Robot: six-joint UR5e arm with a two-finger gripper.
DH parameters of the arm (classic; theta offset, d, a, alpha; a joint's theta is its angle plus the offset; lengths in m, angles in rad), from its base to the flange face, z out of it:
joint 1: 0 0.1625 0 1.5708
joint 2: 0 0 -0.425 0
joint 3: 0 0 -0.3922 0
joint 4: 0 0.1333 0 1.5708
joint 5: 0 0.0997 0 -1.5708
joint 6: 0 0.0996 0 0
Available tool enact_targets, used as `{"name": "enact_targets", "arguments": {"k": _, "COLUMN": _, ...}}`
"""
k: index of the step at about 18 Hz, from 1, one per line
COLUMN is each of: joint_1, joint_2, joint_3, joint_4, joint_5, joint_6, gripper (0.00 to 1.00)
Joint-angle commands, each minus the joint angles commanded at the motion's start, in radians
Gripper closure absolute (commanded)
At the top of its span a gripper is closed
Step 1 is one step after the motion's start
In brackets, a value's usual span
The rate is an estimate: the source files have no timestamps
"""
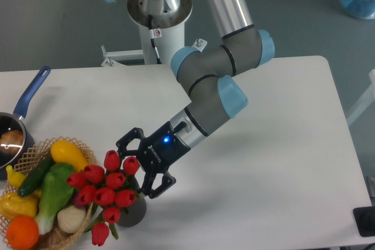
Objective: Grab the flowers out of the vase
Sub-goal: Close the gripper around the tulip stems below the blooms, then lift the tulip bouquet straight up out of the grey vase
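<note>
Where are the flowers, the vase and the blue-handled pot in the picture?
flowers (pixel 105 187), fixed camera view, on a red bud in the middle of the bunch.
vase (pixel 133 213), fixed camera view, on its dark ribbed wall.
blue-handled pot (pixel 32 91), fixed camera view, on the blue handle.

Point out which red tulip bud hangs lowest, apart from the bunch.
The red tulip bud drooping beside the dark grey ribbed vase, next to the wicker basket; the others cluster above the vase's mouth.

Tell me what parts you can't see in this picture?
Only one camera view.
- Vase: its mouth is hidden by the flowers.
- Hand: open, but whether it touches the tulips cannot be told.
- Wicker basket: cut off by the left and bottom edges.
- Pot: cut off by the left edge.
</note>
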Motion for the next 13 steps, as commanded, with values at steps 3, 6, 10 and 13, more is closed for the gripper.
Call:
{"name": "enact_targets", "arguments": {"k": 3, "joint_1": 0.003, "joint_2": 0.003, "joint_3": 0.002, "joint_4": 0.000, "joint_5": 0.002, "joint_6": 0.000, "gripper": 0.96}}
{"name": "enact_targets", "arguments": {"k": 6, "joint_1": 0.009, "joint_2": 0.008, "joint_3": 0.011, "joint_4": 0.000, "joint_5": 0.002, "joint_6": 0.000, "gripper": 1.00}}
{"name": "enact_targets", "arguments": {"k": 10, "joint_1": 0.021, "joint_2": 0.017, "joint_3": 0.015, "joint_4": -0.002, "joint_5": 0.002, "joint_6": -0.005, "gripper": 1.00}}
{"name": "enact_targets", "arguments": {"k": 13, "joint_1": 0.035, "joint_2": 0.046, "joint_3": 0.015, "joint_4": 0.000, "joint_5": -0.002, "joint_6": -0.047, "gripper": 1.00}}
